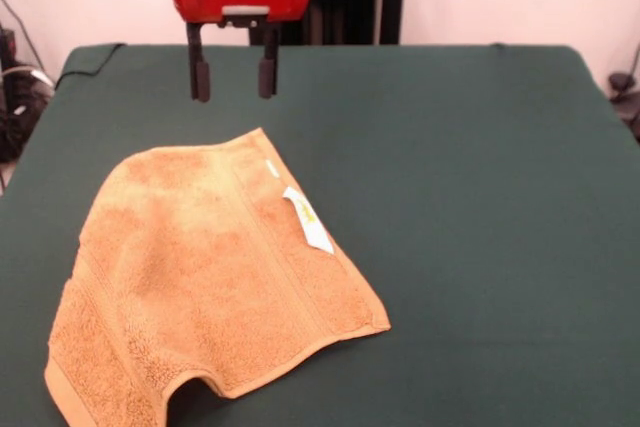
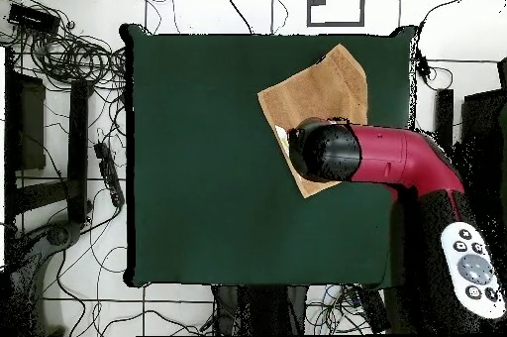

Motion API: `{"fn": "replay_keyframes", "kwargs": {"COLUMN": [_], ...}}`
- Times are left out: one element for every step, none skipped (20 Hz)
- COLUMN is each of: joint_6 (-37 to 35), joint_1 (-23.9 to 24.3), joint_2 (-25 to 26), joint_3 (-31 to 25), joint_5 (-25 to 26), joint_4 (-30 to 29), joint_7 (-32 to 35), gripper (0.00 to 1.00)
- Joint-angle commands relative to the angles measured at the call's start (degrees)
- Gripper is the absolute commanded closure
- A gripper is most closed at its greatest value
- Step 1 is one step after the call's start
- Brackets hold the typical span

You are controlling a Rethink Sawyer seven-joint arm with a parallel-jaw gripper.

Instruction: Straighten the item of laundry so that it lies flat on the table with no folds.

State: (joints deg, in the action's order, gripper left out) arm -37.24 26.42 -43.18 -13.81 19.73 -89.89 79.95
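Most of the towel (image 1: 205, 277) already lies spread on the green desk (image 1: 480, 197), toward its left side in the front view. At the near edge one corner still lifts and curls, with a dark hollow under it (probably a fold), so the work seems not finished. Farther back, beside the white tag (image 1: 308, 219), the tool (image 1: 232, 75) hangs open and empty above the towel's middle.

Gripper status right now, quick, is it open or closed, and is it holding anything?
Gripper: open, holding nothing, raised above the towel without touching it.
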Motion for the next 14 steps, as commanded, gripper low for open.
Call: {"fn": "replay_keyframes", "kwargs": {"joint_6": [2.71, 2.17, 1.89, 1.84, 1.68, 1.58, 1.44, 1.29, 0.93, 0.53, 0.22, -0.57, -1.63, -1.56], "joint_1": [-3.98, -4.08, -4.39, -4.43, -4.75, -4.97, -5.01, -5.04, -5.0, -4.98, -5.11, -5.24, -5.49, -5.79], "joint_2": [5.53, 5.69, 5.79, 5.85, 5.9, 5.84, 5.87, 5.9, 6.04, 6.41, 6.99, 7.79, 8.45, 8.8], "joint_3": [-0.3, -0.39, -0.22, -0.28, -0.02, 0.26, 0.27, 0.29, 0.17, 0.07, 0.12, 0.01, -0.05, -0.07], "joint_5": [-3.57, -4.07, -4.37, -4.8, -5.07, -5.38, -5.57, -5.77, -5.84, -6.0, -6.07, -6.3, -6.67, -6.82], "joint_4": [-2.93, -2.74, -2.53, -2.61, -2.53, -2.64, -2.69, -2.73, -2.75, -2.59, -2.16, -1.54, -0.93, -0.62], "joint_7": [14.35, 13.99, 14.19, 14.06, 14.2, 14.39, 14.18, 13.97, 13.59, 13.06, 12.67, 12.03, 11.53, 11.3], "gripper": [0.0, 0.0, 0.0, 0.0, 0.0, 0.0, 0.0, 0.0, 0.0, 0.0, 0.0, 0.0, 0.0, 0.0]}}
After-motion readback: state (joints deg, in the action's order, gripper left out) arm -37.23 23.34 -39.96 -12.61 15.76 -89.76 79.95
